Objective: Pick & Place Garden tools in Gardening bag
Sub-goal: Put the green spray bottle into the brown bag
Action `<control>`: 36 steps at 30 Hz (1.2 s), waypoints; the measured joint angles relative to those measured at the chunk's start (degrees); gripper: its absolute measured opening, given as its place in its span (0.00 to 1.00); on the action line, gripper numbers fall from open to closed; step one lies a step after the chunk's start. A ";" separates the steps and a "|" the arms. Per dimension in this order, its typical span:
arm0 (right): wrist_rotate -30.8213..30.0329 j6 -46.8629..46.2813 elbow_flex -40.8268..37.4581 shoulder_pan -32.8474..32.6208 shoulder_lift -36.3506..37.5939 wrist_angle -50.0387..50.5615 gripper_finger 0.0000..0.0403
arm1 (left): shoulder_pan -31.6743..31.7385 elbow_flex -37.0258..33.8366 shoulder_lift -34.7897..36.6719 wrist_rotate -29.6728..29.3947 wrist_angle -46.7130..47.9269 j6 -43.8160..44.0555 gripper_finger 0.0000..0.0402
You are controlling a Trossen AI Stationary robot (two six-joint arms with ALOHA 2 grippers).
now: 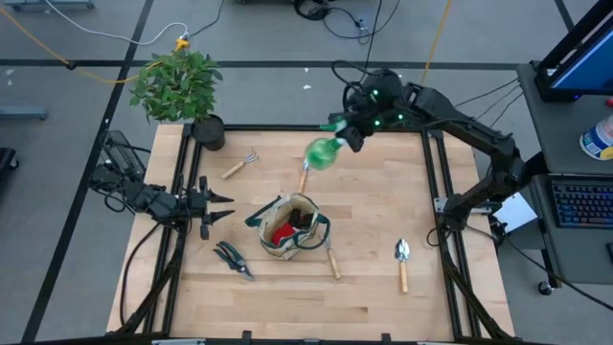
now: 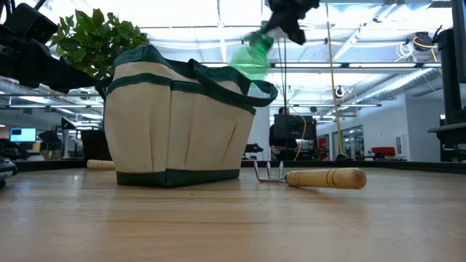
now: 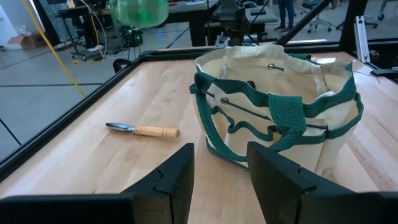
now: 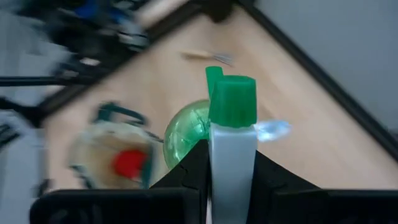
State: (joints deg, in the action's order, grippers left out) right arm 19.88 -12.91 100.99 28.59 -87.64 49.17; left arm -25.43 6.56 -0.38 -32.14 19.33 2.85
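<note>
1. The right claw (image 1: 352, 127) hangs high over the far side of the counter (image 1: 364, 278), pinching the green spray bottle (image 1: 323, 151) by its top; the bottle is tilted in the air, clear of the wood.
2. The bag (image 1: 290, 226) stands upright near the middle of the counter with something red (image 1: 282, 233) inside.
3. The left claw (image 1: 222, 210) waits low at the left edge, fingers spread, pointing at the bag and holding nothing.
4. Green-handled shears (image 1: 233, 259) lie just in front of the left claw.
5. A small rake (image 1: 239, 165) lies near the potted plant (image 1: 182, 91).
6. One trowel (image 1: 402, 263) lies apart on the right.
</note>
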 joint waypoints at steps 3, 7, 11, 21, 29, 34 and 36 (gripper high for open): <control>4.64 -1.43 0.00 -2.18 0.00 -4.18 0.11 | 0.01 0.00 0.00 0.01 0.00 0.00 0.38; 9.06 -3.52 0.01 -5.28 0.00 -8.58 0.11 | 0.01 -0.01 0.00 0.02 0.00 0.00 0.38; 11.52 -5.67 0.00 -8.49 0.00 -12.31 0.11 | 0.01 0.00 0.01 0.02 0.00 -0.01 0.38; 10.66 -10.02 0.01 -16.71 -0.02 -15.12 0.11 | 0.01 -0.01 0.00 0.04 0.00 -0.02 0.38; 2.45 -15.89 -3.00 -20.67 -0.24 -15.13 0.11 | 0.01 -0.01 0.02 0.07 0.00 0.13 0.38; 1.20 -19.36 -7.36 -21.32 -0.26 -17.66 0.11 | 0.00 -0.01 0.00 0.07 0.00 0.20 0.38; 1.13 -20.41 -9.02 -21.30 -0.26 -18.52 0.11 | 0.01 -0.01 0.00 0.07 0.00 0.18 0.38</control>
State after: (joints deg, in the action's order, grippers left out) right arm 21.01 -33.32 91.97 7.29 -87.90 30.65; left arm -25.42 6.55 -0.38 -32.08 19.33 3.04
